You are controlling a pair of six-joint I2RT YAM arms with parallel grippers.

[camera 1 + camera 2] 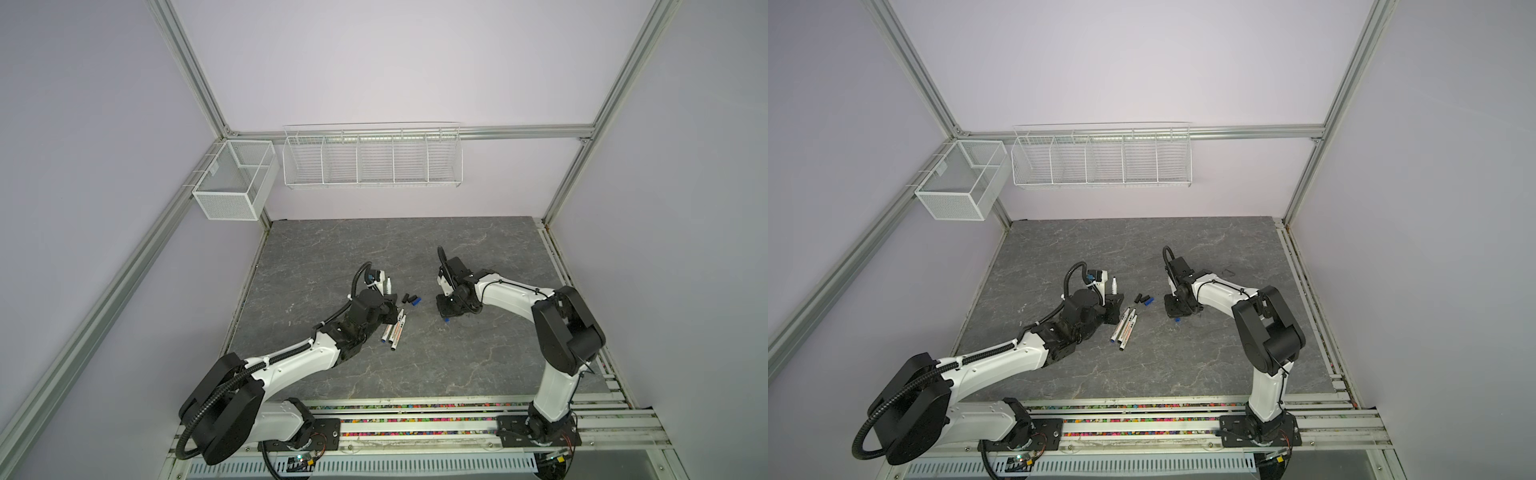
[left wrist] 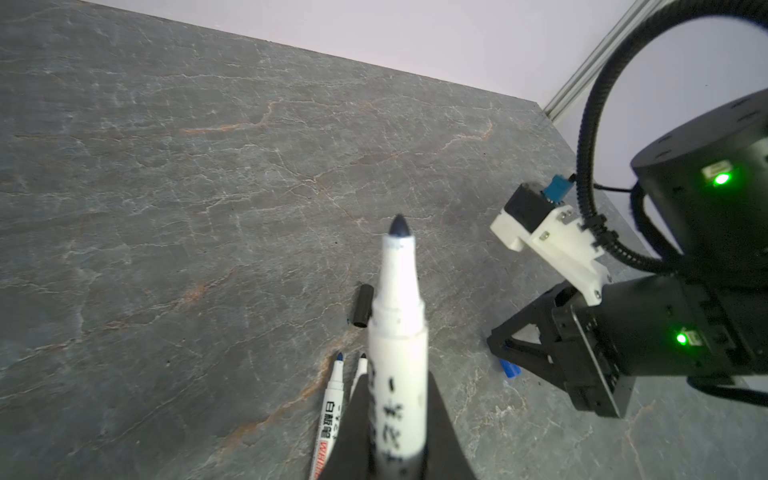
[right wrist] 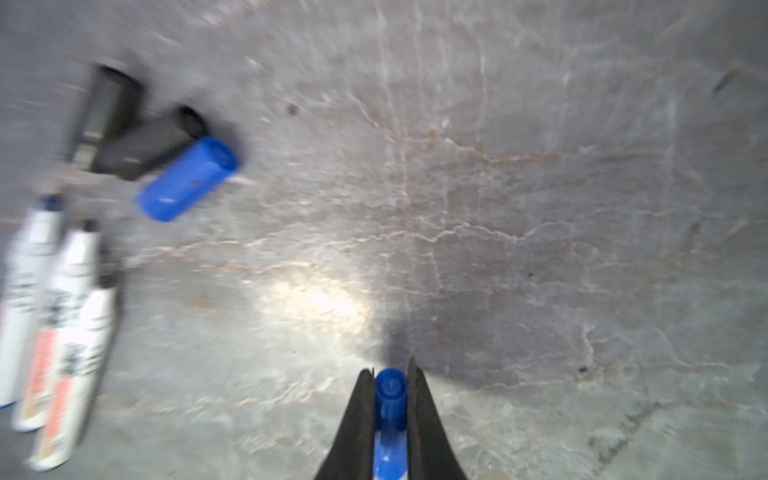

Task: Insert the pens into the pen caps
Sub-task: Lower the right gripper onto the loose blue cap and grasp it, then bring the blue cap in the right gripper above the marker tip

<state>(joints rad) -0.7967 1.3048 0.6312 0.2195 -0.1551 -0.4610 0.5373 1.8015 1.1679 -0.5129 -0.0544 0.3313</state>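
1. Held pen (image 2: 397, 332): uncapped, its dark nib projecting past the fingertips of the left gripper (image 2: 397, 384), whose jaws clamp its printed barrel.
2. Held blue cap (image 3: 390, 395): pinched between the closed jaws of the right gripper (image 3: 389, 368), close to the table (image 3: 540, 208).
3. Left arm: stretched low across the table. Right arm: elbow raised, wrist bent downward.
4. Three loose pens (image 1: 392, 330): side by side, just beside the left gripper.
5. Loose caps (image 1: 411, 299): two black and one blue, clustered between the grippers.
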